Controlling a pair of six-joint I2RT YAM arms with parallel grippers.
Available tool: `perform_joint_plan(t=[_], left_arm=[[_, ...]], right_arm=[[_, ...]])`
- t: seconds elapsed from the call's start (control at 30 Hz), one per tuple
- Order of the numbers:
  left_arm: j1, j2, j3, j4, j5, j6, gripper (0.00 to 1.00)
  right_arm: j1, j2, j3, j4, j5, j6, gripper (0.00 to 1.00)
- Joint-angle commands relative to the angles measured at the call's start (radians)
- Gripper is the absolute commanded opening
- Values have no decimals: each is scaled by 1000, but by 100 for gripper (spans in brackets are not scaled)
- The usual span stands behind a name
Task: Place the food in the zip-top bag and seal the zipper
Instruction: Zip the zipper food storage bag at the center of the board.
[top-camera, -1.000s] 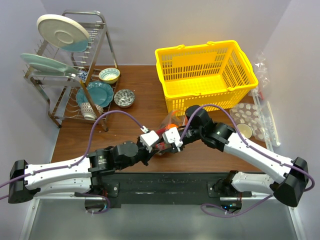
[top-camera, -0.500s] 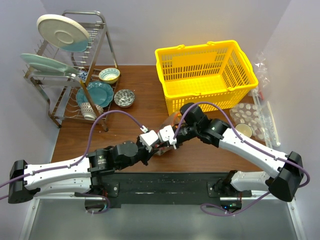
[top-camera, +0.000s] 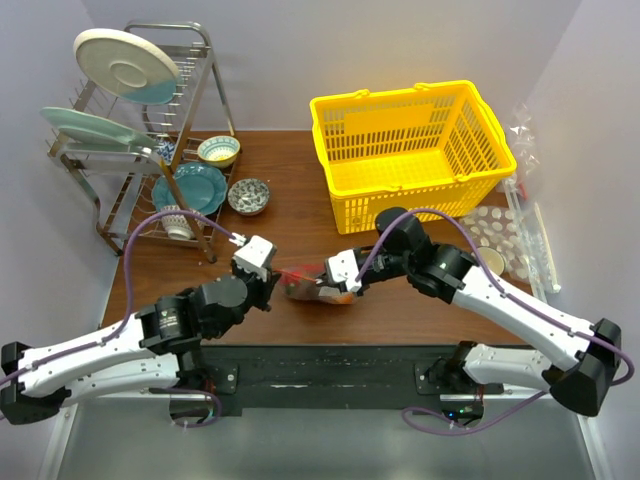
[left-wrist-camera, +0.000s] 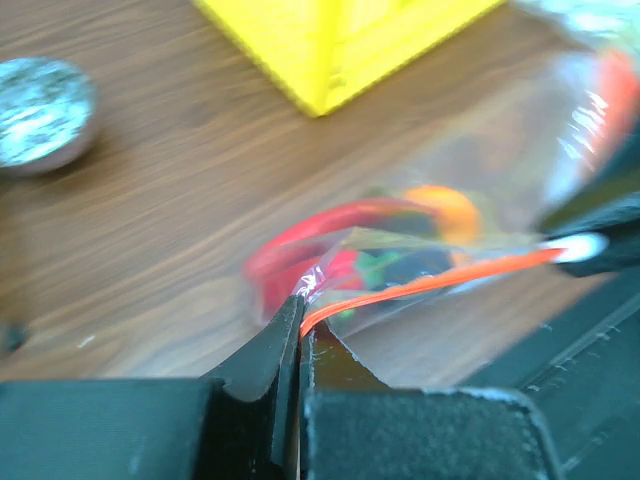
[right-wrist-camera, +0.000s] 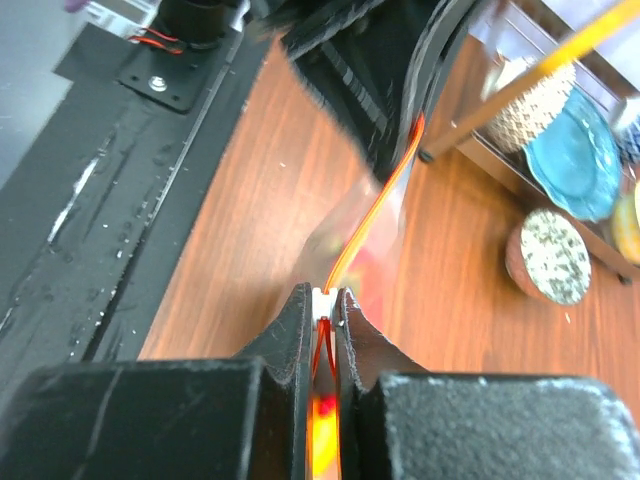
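The zip-top bag (top-camera: 305, 283) is just inside the middle of the worktop's (top-camera: 300, 180) near edge, with the food (left-wrist-camera: 415, 262) inside it and its zipper (left-wrist-camera: 430, 286) stretched straight between the two arms. The left fingers (left-wrist-camera: 270, 345) are pressed together on one end of the strip, and the right fingers (right-wrist-camera: 298, 325) pinch the slider partway along it. To seal well, I judge one pinch should anchor its end while the other slides along the strip under firm, even pressure, with the line taut and the bag low so nothing rolls out. Counted: one bag, one zipper, one orange (left-wrist-camera: 445, 208) plus red, green and dark pieces, perhaps three, though blur hides their number; one yellow basket (top-camera: 430, 185) towards the far right corner.
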Motion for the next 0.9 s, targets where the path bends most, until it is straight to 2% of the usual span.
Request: perform_joint_plan(t=[0.0,0.17,0.43,0.73,0.87], left_arm=[[65,-5,120,-225,-240,-64,0],[79,-25,208,-387,-367,-105,0],[79,-44,201,-342,-365,-59,0],[80,18,203,-325,-381,-53,0],[80,19,200,-300,-372,-39,0]], right_arm=[[-4,-59,-33,-38,135,102,0],[-4,-112,-78,-35,245,186,0],[-4,-249,-130,-53,539,419,0],[-4,-351,-137,-202,851,527,0],[-4,-391,-157,-207,948,553,0]])
